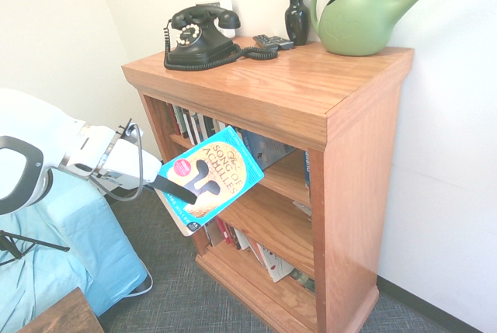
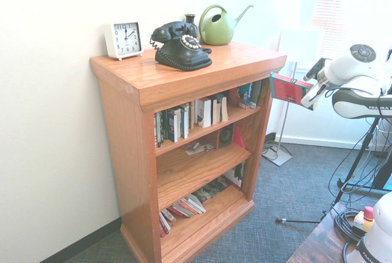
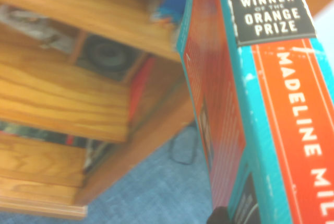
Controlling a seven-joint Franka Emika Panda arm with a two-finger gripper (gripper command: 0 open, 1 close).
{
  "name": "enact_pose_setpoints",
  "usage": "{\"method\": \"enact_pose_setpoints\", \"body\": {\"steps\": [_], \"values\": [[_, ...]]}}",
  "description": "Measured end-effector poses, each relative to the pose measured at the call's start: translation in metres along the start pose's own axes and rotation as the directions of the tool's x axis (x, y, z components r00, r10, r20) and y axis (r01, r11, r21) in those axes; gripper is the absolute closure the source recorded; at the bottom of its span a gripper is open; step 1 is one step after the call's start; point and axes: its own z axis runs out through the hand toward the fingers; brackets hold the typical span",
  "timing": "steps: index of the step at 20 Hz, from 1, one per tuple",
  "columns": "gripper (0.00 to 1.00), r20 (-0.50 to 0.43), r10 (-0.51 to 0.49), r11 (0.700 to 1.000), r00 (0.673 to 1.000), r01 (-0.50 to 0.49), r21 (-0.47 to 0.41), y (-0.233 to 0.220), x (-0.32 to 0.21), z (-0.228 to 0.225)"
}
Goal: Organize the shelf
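Note:
The shelf (image 1: 365,162) is a reddish-brown wooden bookcase with three open tiers, seen from the other side in the second exterior view (image 2: 122,128). My gripper (image 1: 203,182) is shut on a teal paperback book (image 1: 217,170). It holds the book tilted in the air just in front of the shelf's upper tiers, cover facing out. In the second exterior view the book (image 2: 289,88) hangs to the right of the shelf, off its side panel, at my gripper (image 2: 309,89). Up close in the wrist view are the book's orange and teal spine (image 3: 282,104) and the blurred shelf tiers (image 3: 62,98).
On the shelf top stand a black telephone (image 1: 198,38), a dark vase (image 1: 297,16), a remote (image 1: 273,41), a green watering can (image 1: 357,19) and a white clock (image 2: 124,39). Upright books (image 2: 190,116) fill the top tier; others lie on the bottom tier (image 2: 184,208). A blue-covered block (image 1: 78,240) stands beside the arm.

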Motion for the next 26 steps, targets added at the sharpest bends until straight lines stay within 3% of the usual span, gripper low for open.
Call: {"method": "enact_pose_setpoints", "body": {"steps": [8,16,26], "values": [[1.0,0.035,-0.002,0.997,0.999,0.0,0.074,-0.05,-0.016,0.06],[1.0,0.087,0.078,0.987,0.993,-0.089,0.132,-0.096,-0.01,0.116],[1.0,0.109,0.129,0.972,0.986,-0.147,0.185,-0.138,0.02,0.146]]}}
